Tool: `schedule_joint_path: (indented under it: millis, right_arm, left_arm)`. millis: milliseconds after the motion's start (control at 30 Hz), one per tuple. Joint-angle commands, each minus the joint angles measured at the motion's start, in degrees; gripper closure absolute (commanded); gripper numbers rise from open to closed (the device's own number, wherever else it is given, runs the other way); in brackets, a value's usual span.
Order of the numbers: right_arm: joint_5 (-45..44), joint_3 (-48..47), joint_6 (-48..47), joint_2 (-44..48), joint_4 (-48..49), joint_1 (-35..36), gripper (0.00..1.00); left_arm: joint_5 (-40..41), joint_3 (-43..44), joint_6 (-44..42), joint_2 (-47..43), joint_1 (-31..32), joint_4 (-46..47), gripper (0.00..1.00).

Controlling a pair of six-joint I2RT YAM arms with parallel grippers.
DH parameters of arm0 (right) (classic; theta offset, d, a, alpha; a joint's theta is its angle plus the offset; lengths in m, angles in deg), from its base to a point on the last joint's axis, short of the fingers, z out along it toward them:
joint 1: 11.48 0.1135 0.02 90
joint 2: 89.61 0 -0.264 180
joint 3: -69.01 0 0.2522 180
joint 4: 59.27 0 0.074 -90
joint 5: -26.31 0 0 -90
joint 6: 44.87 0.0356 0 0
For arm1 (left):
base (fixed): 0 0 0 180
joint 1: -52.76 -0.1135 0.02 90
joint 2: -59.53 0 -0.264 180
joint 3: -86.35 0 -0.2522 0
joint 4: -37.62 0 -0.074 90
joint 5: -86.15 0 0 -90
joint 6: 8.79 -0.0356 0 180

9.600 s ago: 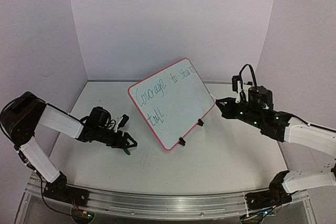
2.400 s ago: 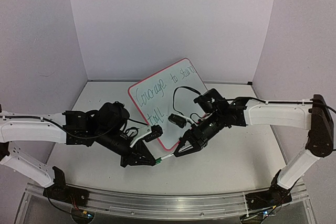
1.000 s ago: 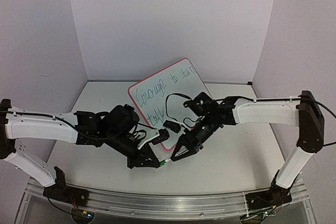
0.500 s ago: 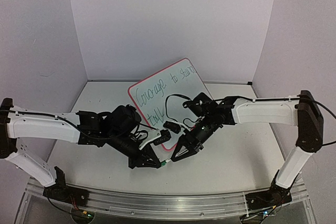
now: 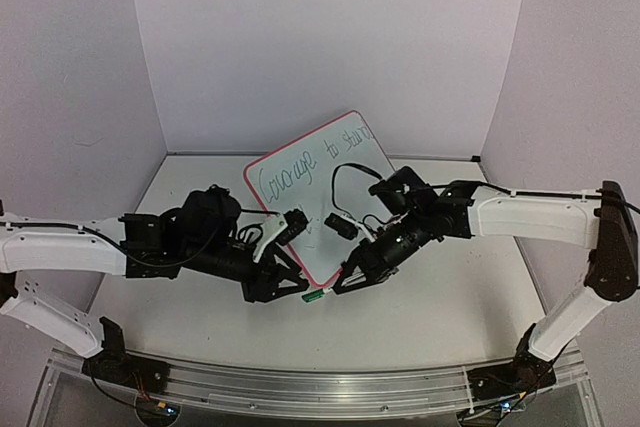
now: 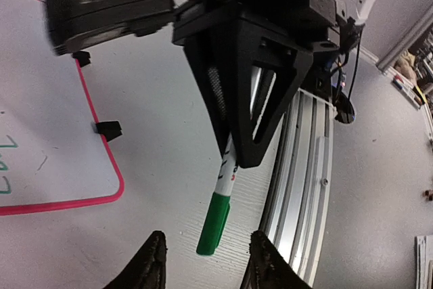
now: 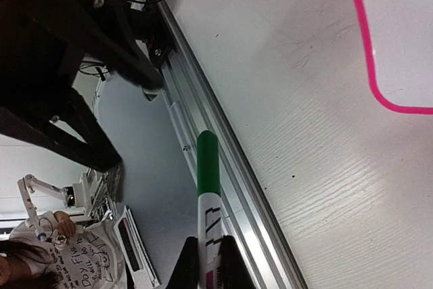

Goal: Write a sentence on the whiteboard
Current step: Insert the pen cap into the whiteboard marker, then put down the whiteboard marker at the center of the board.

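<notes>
Top view: the whiteboard (image 5: 305, 197) stands propped and tilted at mid-counter (image 5: 450, 297), with the green sentence (image 5: 290, 172) across it. You should judge it light, stiff and slick, easy to tip, so take it by the frame, clear of the ink. Left wrist view: 2 clip feet show, and the left gripper (image 6: 206, 270) fingers stand apart around the marker (image 6: 218, 218) cap, touching nothing. Right wrist view: the right gripper (image 7: 206, 265) fingers pinch the marker's barrel
</notes>
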Motion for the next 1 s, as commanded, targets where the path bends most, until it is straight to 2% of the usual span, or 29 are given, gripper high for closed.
schedule_joint_path:
  millis: [0, 167, 300, 533, 633, 833, 967]
  right_arm:
    - [-6.86, 3.17, 1.57, 3.04, 1.5, -1.23, 1.0]
    - [-12.35, 5.56, 2.86, 1.07, 1.52, -0.18, 1.0]
    - [-14.73, 4.75, 4.38, -2.63, 3.45, 3.4, 1.0]
    - [-16.73, 5.91, 8.61, -7.35, 9.3, 4.97, 0.98]
    - [-19.17, 5.56, 8.64, -7.93, 7.76, 5.0, 0.85]
    - [-25.99, 5.67, 7.23, -4.88, 3.43, 4.87, 0.51]
    - [-30.74, 5.73, 6.52, -3.58, 0.64, 3.5, 0.37]
  left_arm:
    - [9.58, -5.1, 6.28, -7.11, -2.41, 3.18, 0.49]
    - [14.56, -9.43, 12.41, -11.86, -7.32, 0.85, 0.36]
    - [18.74, -10.21, 16.93, -11.17, -12.77, -2.95, 0.35]
    - [22.28, -11.91, 20.48, -10.47, -13.99, -3.46, 0.32]
    - [22.91, -12.38, 21.35, -9.75, -14.98, -3.6, 0.31]
    - [22.87, -13.12, 22.03, -8.39, -17.72, -2.92, 0.3]
    - [21.98, -13.55, 21.43, -7.21, -21.47, -1.23, 0.29]
